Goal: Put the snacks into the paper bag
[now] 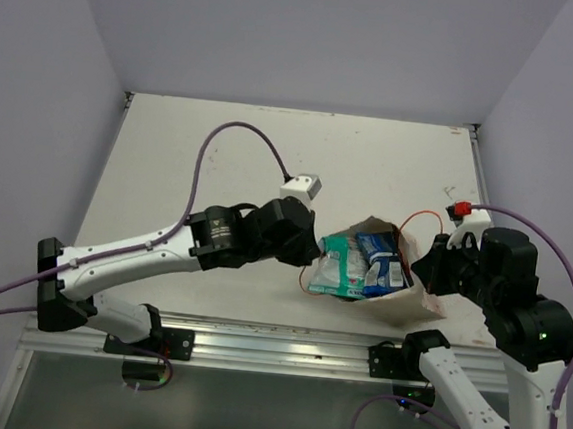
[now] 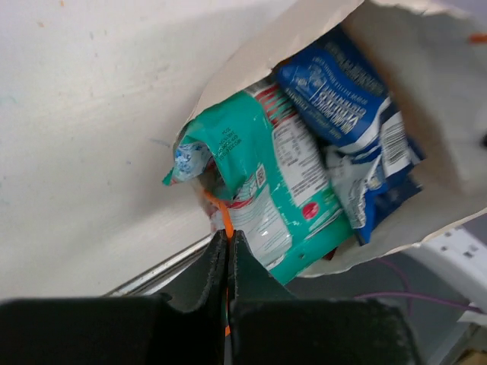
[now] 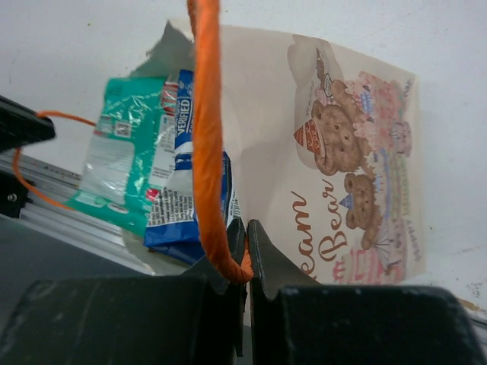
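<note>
The beige paper bag [image 1: 422,299] sits near the table's front edge, its mouth stretched between my two grippers. A teal-and-white snack packet [image 1: 340,264] and a dark blue one [image 1: 383,263] lie inside, both sticking partly out of the mouth. My left gripper [image 2: 228,237] is shut on one thin orange string handle [image 2: 222,213], just left of the teal packet [image 2: 266,175] and the blue packet [image 2: 342,99]. My right gripper [image 3: 246,228] is shut on the other orange handle [image 3: 205,114], beside the bag's bear-printed side [image 3: 342,152].
The white table [image 1: 272,153] stretches away behind the bag, between lilac walls. An aluminium rail [image 1: 286,340] runs along the front edge under the bag's mouth. Purple cables [image 1: 236,128] loop above both arms.
</note>
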